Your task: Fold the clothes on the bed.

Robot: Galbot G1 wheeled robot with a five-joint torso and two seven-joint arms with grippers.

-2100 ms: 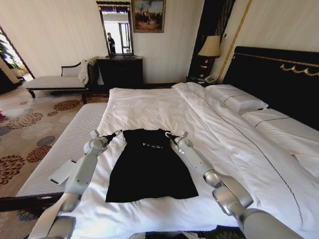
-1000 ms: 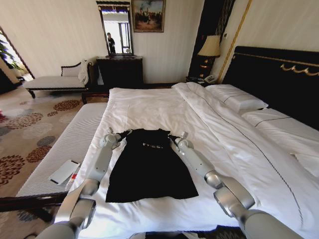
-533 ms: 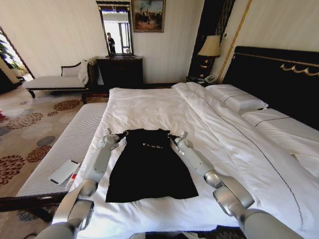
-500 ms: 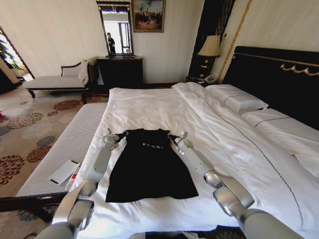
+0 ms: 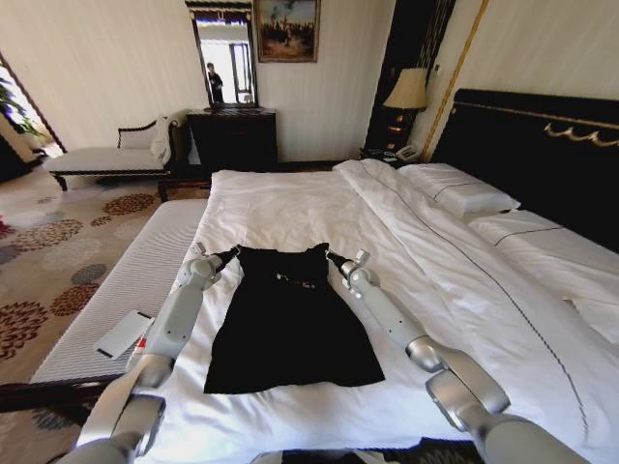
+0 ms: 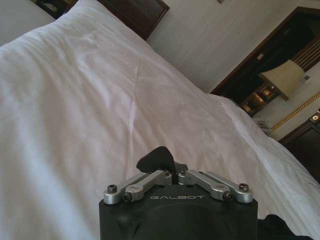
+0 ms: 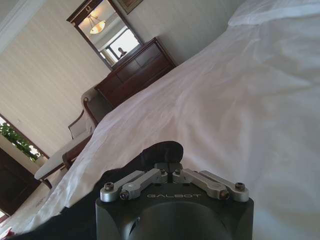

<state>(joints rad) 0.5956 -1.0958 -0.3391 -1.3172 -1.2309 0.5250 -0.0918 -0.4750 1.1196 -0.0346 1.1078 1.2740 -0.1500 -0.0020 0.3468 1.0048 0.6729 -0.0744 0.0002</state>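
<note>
Both arms are stretched out over the bed point(image 5: 290, 208), and each one has a shoulder corner of the black T-shirt point(image 5: 290, 324). The left gripper point(image 5: 229, 254) is pinched onto the shirt's left shoulder corner, and the left wrist view confirms it: the linkage bars are drawn together with a small dark tuft of fabric poking up between the fingertips point(image 6: 159, 161). The right gripper point(image 5: 334, 257) mirrors it on the other shoulder, its fingers closed on a fold of black cloth that bulges above the fingertips point(image 7: 162, 152) in the right wrist view. The top edge of the shirt is raised off the white duvet point(image 5: 435, 280), sagging between the two pinched corners, with the chest lettering point(image 5: 295, 282) crumpled just below the neckline. The lower part of the shirt lies flat on the duvet, hem toward the robot, near the side of the bed closest to the robot. White pillows point(image 5: 464, 198) sit at the dark headboard point(image 5: 542, 145) off to the right. On the grey bench point(image 5: 116, 290) beside the bed, on the left, lies a flat white device point(image 5: 124, 333).
</note>
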